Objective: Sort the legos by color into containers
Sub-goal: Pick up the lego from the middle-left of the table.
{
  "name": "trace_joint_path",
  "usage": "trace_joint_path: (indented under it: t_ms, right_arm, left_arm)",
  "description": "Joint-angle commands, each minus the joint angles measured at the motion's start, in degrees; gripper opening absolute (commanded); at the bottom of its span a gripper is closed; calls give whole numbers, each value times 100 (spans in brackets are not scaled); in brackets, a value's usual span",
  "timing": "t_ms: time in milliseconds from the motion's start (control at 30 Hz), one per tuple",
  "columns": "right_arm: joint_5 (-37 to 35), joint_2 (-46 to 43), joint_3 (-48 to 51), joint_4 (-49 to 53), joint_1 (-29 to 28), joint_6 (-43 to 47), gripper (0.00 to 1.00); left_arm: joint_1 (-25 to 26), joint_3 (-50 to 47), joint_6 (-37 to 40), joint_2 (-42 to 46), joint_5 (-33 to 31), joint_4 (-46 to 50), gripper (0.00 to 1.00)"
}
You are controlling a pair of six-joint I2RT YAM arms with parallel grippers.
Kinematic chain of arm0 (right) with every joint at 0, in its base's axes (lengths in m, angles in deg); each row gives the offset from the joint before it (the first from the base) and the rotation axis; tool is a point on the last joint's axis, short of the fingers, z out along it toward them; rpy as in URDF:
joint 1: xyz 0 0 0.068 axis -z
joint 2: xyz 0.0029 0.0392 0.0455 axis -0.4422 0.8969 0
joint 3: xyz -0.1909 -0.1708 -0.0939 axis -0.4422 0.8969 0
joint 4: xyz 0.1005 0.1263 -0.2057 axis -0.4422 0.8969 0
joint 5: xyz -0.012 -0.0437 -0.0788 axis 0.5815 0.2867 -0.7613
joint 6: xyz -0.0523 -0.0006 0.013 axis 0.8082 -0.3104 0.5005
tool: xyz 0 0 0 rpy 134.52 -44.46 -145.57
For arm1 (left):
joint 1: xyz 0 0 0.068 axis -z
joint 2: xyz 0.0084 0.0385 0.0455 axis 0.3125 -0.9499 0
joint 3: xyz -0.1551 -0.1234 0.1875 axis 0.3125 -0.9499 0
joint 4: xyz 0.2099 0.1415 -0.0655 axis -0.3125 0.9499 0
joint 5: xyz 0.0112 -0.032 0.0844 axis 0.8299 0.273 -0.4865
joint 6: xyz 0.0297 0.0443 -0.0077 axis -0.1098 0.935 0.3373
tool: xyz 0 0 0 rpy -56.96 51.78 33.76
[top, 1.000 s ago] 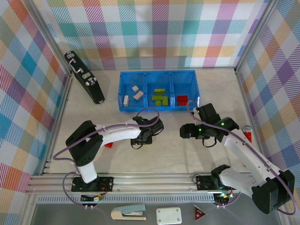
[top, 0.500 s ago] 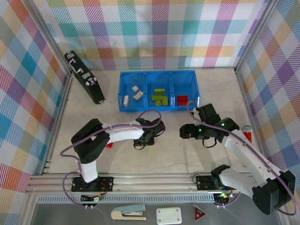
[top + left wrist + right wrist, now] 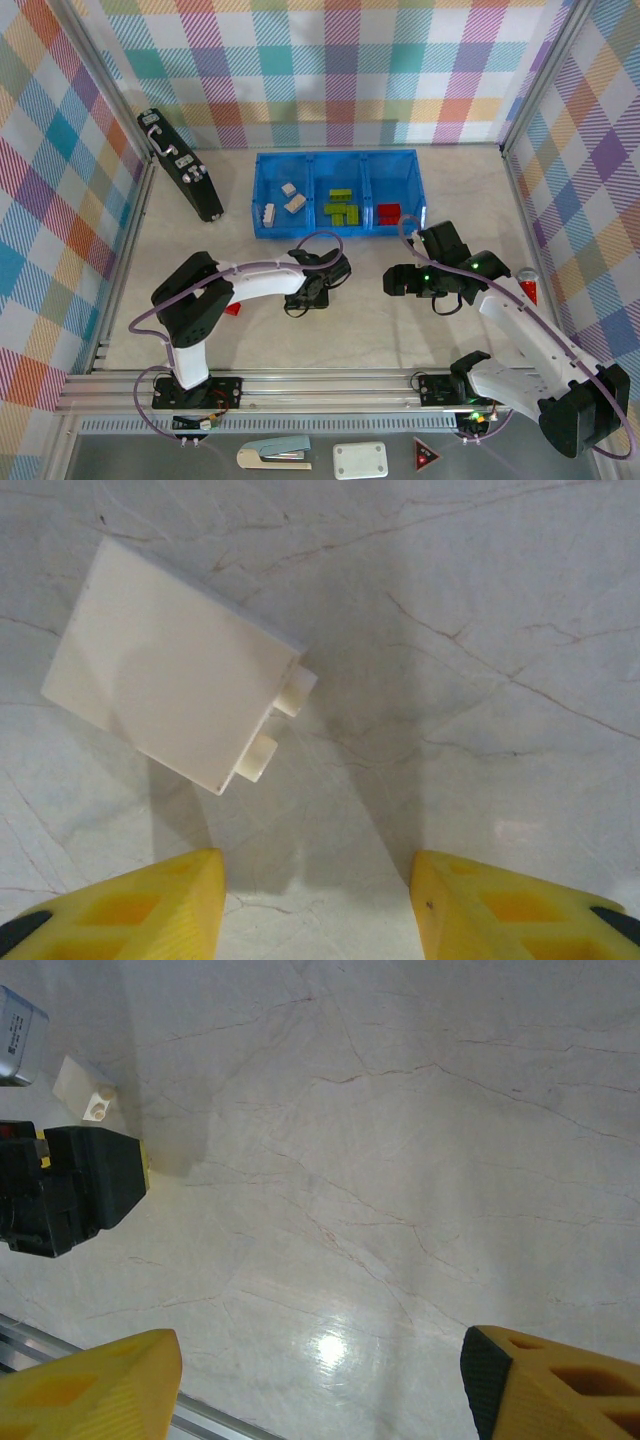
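A cream lego [image 3: 180, 705] lies on the marble table, just ahead and to the left of my left gripper [image 3: 318, 905]. Its yellow fingertips [image 3: 130, 905] stand open with only table between them. From above, the left gripper [image 3: 318, 283] hangs low in front of the blue containers [image 3: 335, 232]. Cream legos [image 3: 290, 200] lie in the left compartment, green ones [image 3: 342, 207] in the middle, a red one [image 3: 388, 212] in the right. A red lego [image 3: 232, 310] lies by the left arm. My right gripper [image 3: 400, 280] is open over bare table [image 3: 320, 1385], and its view catches the cream lego [image 3: 88, 1090].
A black rectangular device [image 3: 180, 178] leans at the back left. A small red object [image 3: 527, 290] sits by the right wall. Below the front rail lie a stapler [image 3: 275, 455], a white box [image 3: 360, 460] and a red triangle sign [image 3: 427, 455]. Plaid walls enclose the table.
The left gripper's jaws have narrowed somewhat and its arm has shifted slightly right and down. The right arm has not moved.
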Motion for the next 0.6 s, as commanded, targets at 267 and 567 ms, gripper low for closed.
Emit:
trace_joint_path:
  t_ms: [267,567]
  right_arm:
    - [-88,-16,64,11,-57,49,75]
    - [-143,-5,56,39,-57,36,75]
  left_arm:
    - [-730,251,580,46,-397,368,58]
    - [-1109,493,965,-226,-136,300,60]
